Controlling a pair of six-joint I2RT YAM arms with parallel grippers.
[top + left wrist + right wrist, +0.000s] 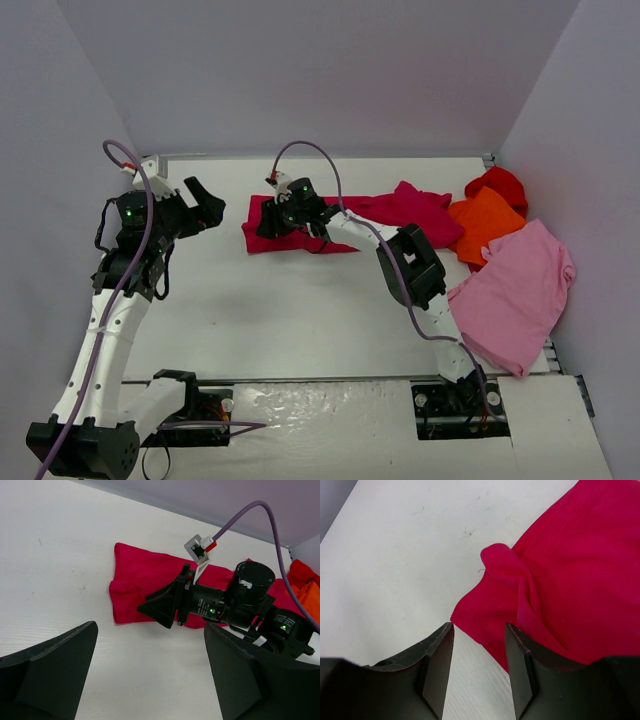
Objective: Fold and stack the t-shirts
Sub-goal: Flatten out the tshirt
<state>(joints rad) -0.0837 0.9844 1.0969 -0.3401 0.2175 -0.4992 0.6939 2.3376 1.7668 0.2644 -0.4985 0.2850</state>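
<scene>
The large crimson t-shirt (400,210) (135,580) (570,555) lies in a long folded strip across the back middle of the table. My right gripper (266,227) (479,626) (156,610) is down at its left end. Its jaws stand apart, with a puckered corner of the crimson cloth reaching between them and not pinched. My left gripper (207,203) (150,630) hovers wide open to the left of that end, with nothing in it. At the right lie the orange t-shirt (485,225), the bright red t-shirt (497,185) and the light pink t-shirt (520,290), partly overlapping.
Grey walls close the table in at the back and on both sides. The light pink t-shirt hangs over the table's right edge (553,352). A purple cable (325,165) loops above the right arm. Bare white tabletop (280,300) lies in front of the crimson t-shirt.
</scene>
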